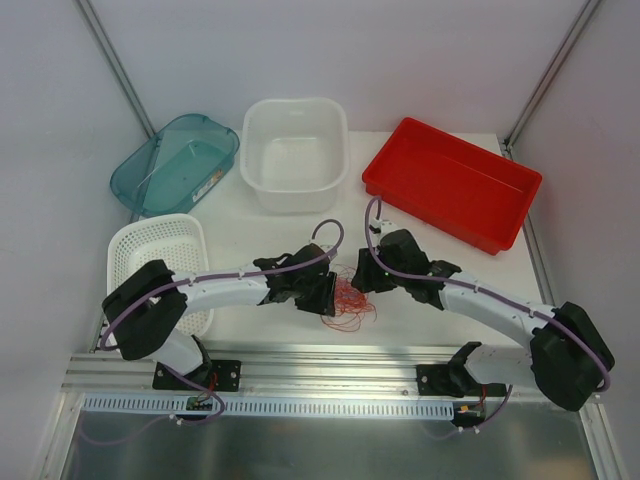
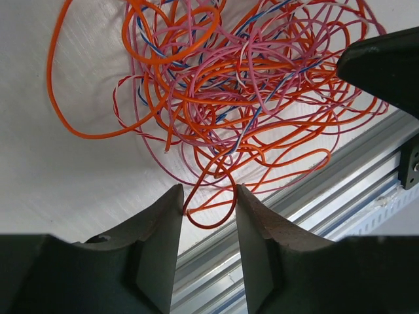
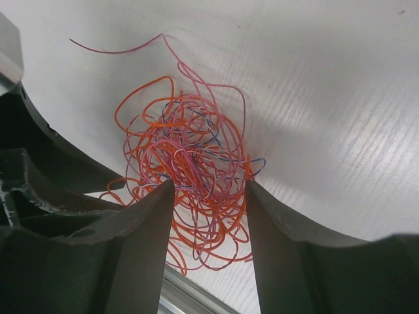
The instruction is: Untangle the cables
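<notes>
The cables (image 1: 346, 300) form a fist-sized tangle of orange, pink and blue-white wires on the white table, between both grippers. In the left wrist view the tangle (image 2: 249, 91) spreads ahead of my left gripper (image 2: 208, 196), whose jaws stand apart with one orange loop (image 2: 209, 219) lying between the fingertips and touching the left finger. My left gripper (image 1: 325, 294) sits at the tangle's left side. My right gripper (image 1: 362, 278) is at its right side. In the right wrist view the right gripper (image 3: 208, 190) straddles the tangle (image 3: 190, 157), jaws apart.
A teal bin (image 1: 180, 160), a white tub (image 1: 250, 150) and a red tray (image 1: 440, 215) stand along the back. A white basket (image 1: 150, 250) is at the left. The aluminium rail (image 1: 330, 360) runs just in front of the tangle.
</notes>
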`<state>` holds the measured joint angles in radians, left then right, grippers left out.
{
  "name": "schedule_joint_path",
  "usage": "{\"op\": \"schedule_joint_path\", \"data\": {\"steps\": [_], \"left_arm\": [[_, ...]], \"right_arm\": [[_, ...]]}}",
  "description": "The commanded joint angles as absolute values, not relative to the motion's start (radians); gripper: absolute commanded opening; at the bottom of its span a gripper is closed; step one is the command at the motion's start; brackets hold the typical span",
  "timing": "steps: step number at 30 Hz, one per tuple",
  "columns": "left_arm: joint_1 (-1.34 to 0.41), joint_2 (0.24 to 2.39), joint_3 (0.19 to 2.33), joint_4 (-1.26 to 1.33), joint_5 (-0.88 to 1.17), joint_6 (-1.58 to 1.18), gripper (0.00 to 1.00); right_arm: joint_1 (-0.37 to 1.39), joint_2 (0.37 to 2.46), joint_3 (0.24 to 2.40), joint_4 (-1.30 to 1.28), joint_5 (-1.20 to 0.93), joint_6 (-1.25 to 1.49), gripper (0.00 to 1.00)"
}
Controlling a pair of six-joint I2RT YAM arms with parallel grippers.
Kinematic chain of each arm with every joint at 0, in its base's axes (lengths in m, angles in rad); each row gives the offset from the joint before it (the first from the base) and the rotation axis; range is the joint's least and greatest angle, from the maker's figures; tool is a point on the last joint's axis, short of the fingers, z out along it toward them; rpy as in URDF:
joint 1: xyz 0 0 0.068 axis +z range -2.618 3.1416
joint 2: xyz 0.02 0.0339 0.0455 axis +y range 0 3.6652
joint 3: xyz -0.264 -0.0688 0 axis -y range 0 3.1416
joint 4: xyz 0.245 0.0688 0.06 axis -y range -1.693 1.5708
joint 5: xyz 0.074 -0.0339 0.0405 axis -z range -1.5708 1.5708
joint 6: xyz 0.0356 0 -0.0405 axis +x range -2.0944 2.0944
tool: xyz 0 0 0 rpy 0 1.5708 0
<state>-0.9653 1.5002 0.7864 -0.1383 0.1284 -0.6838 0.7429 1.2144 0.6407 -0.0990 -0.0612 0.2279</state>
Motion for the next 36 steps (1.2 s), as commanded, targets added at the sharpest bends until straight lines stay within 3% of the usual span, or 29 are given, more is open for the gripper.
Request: {"op": "schedule_joint_path", "data": {"steps": [1,3,6,7,9,12,13,16,22,30,36], "left_arm": [[-0.977,1.517,0.799,-0.112,0.118,-0.653,0.37],[-0.977,1.519,0.798,-0.113,0.112,-0.653,0.35],[-0.979,1.516,0.796,-0.112,0.103,-0.65,0.22],[-0.979,1.506,0.795,-0.115,0.104,-0.65,0.12],[-0.979,1.487,0.784,-0.114,0.104,-0.65,0.06],[-0.979,1.422,0.767,-0.126,0.087,-0.655,0.0],[-0.979,1.379,0.764,-0.136,0.083,-0.655,0.0],[-0.977,1.287,0.767,-0.196,0.045,-0.646,0.0],[-0.948,1.123,0.814,-0.391,-0.132,-0.623,0.0],[-0.648,0.925,0.753,-0.515,-0.152,-0.715,0.0],[-0.575,0.807,0.755,-0.558,-0.202,-0.693,0.0]], "right_arm": [[0.741,1.233,0.657,-0.046,-0.083,0.221,0.52],[0.741,1.256,0.655,-0.034,-0.089,0.225,0.52],[0.742,1.293,0.649,-0.011,-0.095,0.241,0.52],[0.741,1.298,0.649,-0.008,-0.092,0.244,0.5],[0.742,1.31,0.64,-0.003,-0.069,0.255,0.47],[0.739,1.331,0.634,-0.015,-0.022,0.264,0.32],[0.735,1.347,0.64,-0.032,-0.006,0.279,0.2],[0.71,1.368,0.653,-0.115,0.087,0.314,0.01],[0.591,1.31,0.637,-0.253,0.186,0.368,0.01],[0.476,1.145,0.611,-0.405,0.264,0.417,0.01],[0.427,1.01,0.627,-0.495,0.327,0.423,0.01]]}}
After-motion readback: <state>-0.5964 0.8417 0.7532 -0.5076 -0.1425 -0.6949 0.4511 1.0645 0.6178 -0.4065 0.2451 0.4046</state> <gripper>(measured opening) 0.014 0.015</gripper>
